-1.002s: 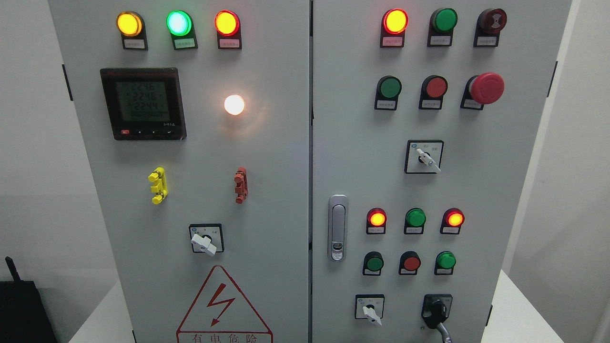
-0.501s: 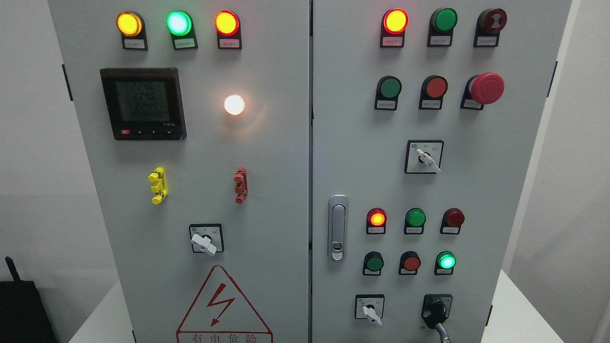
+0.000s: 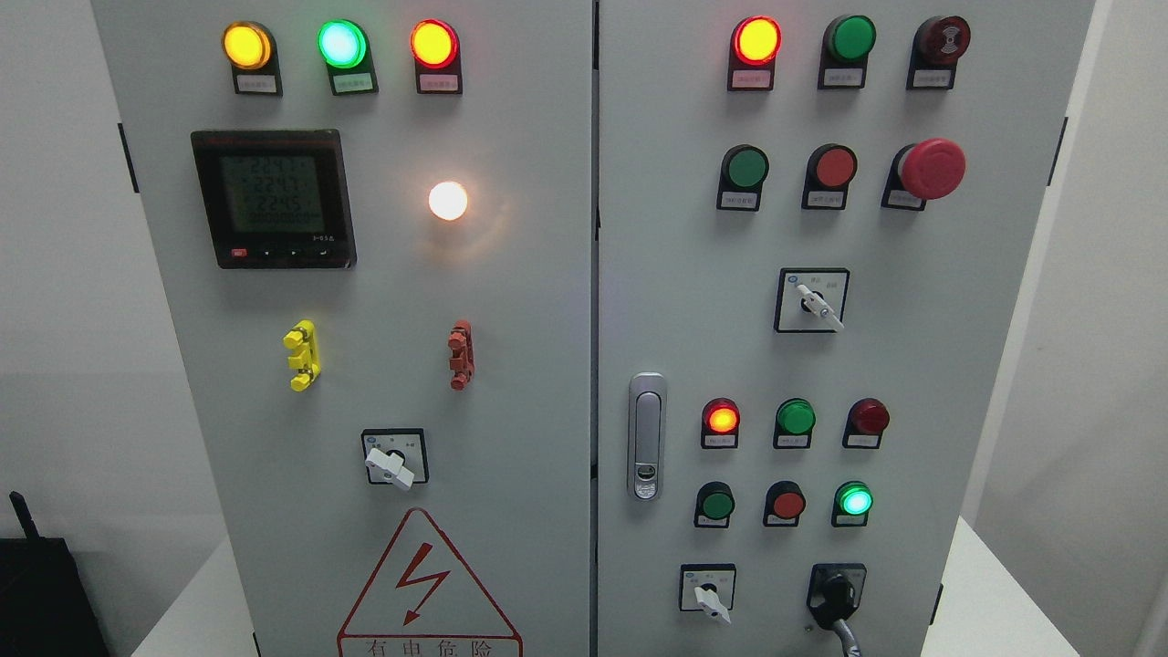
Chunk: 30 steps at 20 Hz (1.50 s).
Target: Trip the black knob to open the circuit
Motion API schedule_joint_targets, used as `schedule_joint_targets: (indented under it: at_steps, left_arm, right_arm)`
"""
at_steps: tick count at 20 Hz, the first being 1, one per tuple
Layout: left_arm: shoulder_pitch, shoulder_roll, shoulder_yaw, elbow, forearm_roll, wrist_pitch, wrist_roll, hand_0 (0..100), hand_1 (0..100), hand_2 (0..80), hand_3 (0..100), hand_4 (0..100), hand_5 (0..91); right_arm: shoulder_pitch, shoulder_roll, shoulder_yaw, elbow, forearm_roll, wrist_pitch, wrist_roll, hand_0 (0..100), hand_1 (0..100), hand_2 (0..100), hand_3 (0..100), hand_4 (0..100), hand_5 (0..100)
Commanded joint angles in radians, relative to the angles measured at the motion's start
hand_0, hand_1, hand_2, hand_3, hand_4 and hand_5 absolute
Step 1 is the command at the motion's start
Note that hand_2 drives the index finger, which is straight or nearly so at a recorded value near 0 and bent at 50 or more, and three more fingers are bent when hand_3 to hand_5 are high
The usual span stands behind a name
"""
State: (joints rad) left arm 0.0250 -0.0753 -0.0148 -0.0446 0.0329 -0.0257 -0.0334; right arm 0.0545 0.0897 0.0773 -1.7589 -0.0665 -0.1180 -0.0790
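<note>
Straight ahead you face a grey electrical cabinet (image 3: 547,274) with two doors, and neither of the robot's hands is in sight, so you cannot tell whether they are released, clenched or grasping anything. Look to the lower right corner of the right door for the black knob (image 3: 836,591): it sits on a black square plate, just right of a white-handled selector switch (image 3: 708,593), with a grey cable hanging from beneath it to the bottom edge. Above the knob you have two rows of three round lights. In the upper row the red lamp on the left (image 3: 722,419) glows, the green lamp beside it (image 3: 796,417) is dark, and the red lamp on the right (image 3: 869,416) is dark too. In the lower row the green lamp nearest the knob (image 3: 855,500) is lit (a bright, pale green centre), while its two neighbours to the left are dark. Higher on that door you can see a red mushroom button (image 3: 931,169) and another white selector (image 3: 812,301). On the left door a digital meter (image 3: 272,198) shows figures, a white lamp (image 3: 448,201) shines beside it, and a red-edged lightning warning triangle (image 3: 427,584) sits at the bottom.
</note>
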Motion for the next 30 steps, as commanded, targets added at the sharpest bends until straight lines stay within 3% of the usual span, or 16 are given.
schedule_joint_targets:
  at_steps: [1, 30]
  left_arm:
    - [-0.002, 0.000, 0.003, 0.000, 0.002, -0.003, 0.000, 12, 39, 0.0, 0, 0, 0.0]
    - [-0.002, 0.000, 0.003, 0.000, 0.002, -0.002, 0.000, 12, 39, 0.0, 0, 0, 0.0]
  right_arm:
    - [-0.030, 0.007, 0.042, -0.045, 0.002, -0.026, 0.027, 0, 0, 0, 100, 100, 98]
    - [-0.021, 0.007, 0.018, -0.042, -0.001, -0.025, 0.024, 0, 0, 1, 100, 100, 98]
